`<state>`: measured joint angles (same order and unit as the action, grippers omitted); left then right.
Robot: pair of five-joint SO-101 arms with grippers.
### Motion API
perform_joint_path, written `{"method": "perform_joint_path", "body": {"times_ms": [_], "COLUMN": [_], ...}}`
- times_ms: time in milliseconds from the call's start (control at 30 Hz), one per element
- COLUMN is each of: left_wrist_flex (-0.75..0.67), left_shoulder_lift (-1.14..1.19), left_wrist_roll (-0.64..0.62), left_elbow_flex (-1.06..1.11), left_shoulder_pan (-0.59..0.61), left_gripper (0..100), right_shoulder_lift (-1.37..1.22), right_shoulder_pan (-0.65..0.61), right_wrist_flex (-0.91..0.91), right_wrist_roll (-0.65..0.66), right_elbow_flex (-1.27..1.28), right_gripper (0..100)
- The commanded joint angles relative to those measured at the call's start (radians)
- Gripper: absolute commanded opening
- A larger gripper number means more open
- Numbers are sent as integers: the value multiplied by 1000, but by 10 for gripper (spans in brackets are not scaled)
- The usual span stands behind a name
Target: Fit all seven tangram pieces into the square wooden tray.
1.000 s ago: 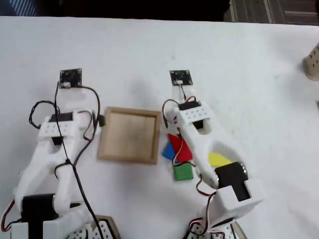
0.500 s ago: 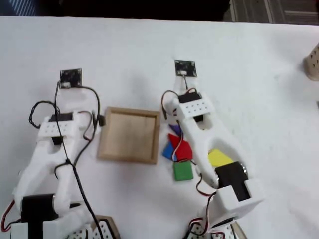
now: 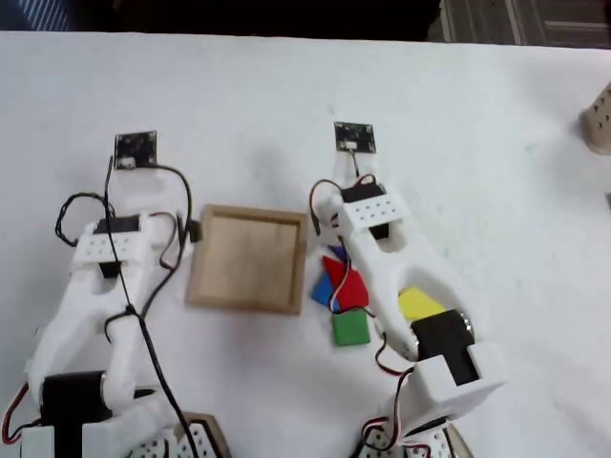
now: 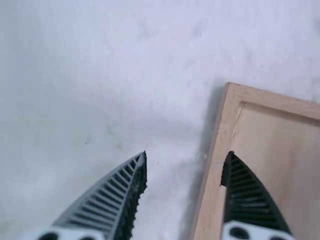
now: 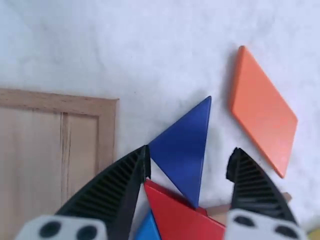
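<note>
High view: the square wooden tray (image 3: 248, 260) lies flat on the white tabletop (image 3: 286, 95) between the two arms. Just beside its edge on the right arm's side sit a red piece (image 3: 349, 284), a blue piece (image 3: 324, 289) and a green square (image 3: 350, 328). A yellow piece (image 3: 418, 304) lies near them, partly under that arm.

Left wrist view: the left end effector (image 4: 187, 156) hangs with its fingers apart, one over the tabletop, the other over the tray's rim.

Right wrist view: the right end effector (image 5: 190, 150), fingers spread, hovers over a dark blue triangle (image 5: 185, 145) that touches the red piece. An orange parallelogram (image 5: 261, 110) lies near the triangle, not touching it.
</note>
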<state>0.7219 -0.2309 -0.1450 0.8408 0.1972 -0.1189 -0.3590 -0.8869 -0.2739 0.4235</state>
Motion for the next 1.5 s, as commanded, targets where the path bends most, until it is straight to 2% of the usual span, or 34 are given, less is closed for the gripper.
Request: {"method": "perform_joint_path", "body": {"times_ms": [0, 367, 1267, 1333, 1467], "left_wrist_flex": [-21, -21, -21, -21, -21], "left_shoulder_lift": [-45, -45, -45, -45, -45], "left_wrist_roll": [12, 12, 12, 12, 12], "left_elbow_flex": [-25, -25, -25, -25, -25], "left_shoulder_pan": [15, 15, 15, 15, 15], "left_gripper": [248, 248, 248, 248, 248], "right_shoulder_lift": [-8, -153, -165, -165, -165], "right_shoulder_pan": [-15, -10, -7, -5, 1], "right_wrist_flex": [15, -28, -30, -30, -30], "right_wrist_roll": [5, -6, -6, -6, -6], "right_elbow_flex": [-11, -153, -149, -149, -149], "right_gripper": [262, 262, 261, 245, 148]}}
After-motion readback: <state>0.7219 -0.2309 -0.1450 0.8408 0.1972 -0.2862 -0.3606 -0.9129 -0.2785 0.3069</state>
